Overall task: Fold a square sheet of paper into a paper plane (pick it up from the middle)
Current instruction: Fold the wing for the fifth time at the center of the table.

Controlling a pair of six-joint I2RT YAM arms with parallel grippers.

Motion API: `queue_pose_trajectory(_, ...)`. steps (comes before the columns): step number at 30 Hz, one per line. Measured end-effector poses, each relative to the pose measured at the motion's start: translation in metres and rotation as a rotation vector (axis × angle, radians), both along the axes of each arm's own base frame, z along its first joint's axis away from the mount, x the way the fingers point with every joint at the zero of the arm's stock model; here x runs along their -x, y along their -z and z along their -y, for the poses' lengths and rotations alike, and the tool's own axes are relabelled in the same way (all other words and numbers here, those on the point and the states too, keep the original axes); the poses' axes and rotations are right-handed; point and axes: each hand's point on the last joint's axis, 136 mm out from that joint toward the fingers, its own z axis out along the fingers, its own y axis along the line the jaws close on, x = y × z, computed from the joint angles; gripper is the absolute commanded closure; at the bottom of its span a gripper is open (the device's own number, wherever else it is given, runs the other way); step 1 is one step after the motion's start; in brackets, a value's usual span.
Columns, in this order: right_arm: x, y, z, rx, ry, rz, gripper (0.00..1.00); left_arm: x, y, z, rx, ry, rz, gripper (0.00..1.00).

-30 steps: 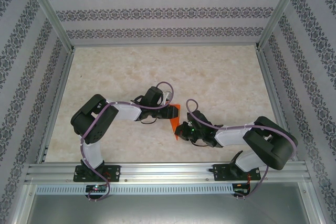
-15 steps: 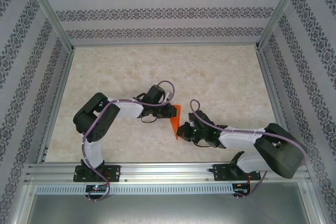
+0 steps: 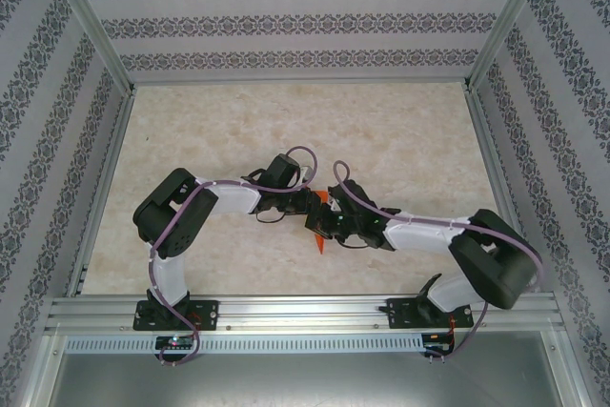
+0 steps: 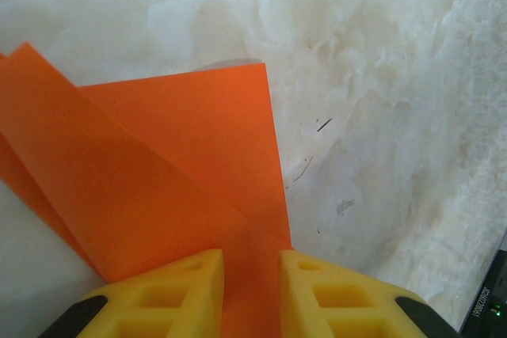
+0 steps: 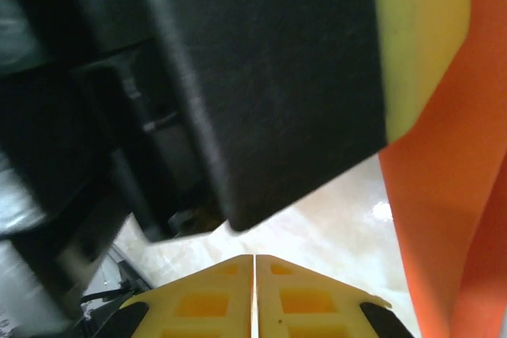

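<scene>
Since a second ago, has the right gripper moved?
Yes. The right gripper slid left, a little farther from the near rail, up to the left gripper holding the paper.

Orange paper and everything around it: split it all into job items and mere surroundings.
Job items: orange paper, partly folded; left gripper; right gripper.
Surroundings: table; patterned walls; aluminium frame.
</scene>
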Motion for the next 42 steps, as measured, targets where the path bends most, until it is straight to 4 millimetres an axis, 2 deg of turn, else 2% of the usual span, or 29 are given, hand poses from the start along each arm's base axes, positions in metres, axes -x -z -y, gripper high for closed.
queue_pose_trajectory(5,-0.004,0.027,0.013,0.042,0.032,-0.058,0.89,0.0,0.0,0.0,0.0,0.0,-0.001,0.73)
queue_pose_trajectory(9,0.002,0.043,0.023,0.076,0.04,-0.096,0.89,0.0,0.0,0.0,-0.003,0.0,-0.003,0.73)
queue_pose_trajectory(15,0.008,0.043,0.035,0.079,0.05,-0.101,0.87,0.0,0.0,0.0,-0.005,0.002,-0.002,0.73)
queue_pose_trajectory(25,0.012,0.043,0.037,0.056,0.042,-0.095,0.87,0.0,0.0,0.0,-0.005,0.006,0.0,0.73)
queue_pose_trajectory(28,0.019,0.039,0.039,0.078,0.02,-0.097,0.9,0.0,0.0,0.0,-0.005,0.006,0.0,0.73)
queue_pose_trajectory(33,0.019,0.011,0.029,0.06,-0.021,-0.042,0.93,0.0,0.0,0.0,-0.005,0.006,-0.001,0.73)
queue_pose_trajectory(36,0.017,0.001,0.022,0.038,-0.03,-0.014,0.94,0.0,0.0,0.0,-0.005,0.006,-0.001,0.73)
queue_pose_trajectory(39,0.022,0.006,0.014,0.035,-0.049,-0.031,0.94,0.0,0.0,0.0,-0.005,0.006,-0.001,0.72)
queue_pose_trajectory(42,0.025,0.02,0.011,0.058,-0.058,-0.064,0.95,0.0,0.0,0.0,-0.005,0.006,0.0,0.72)
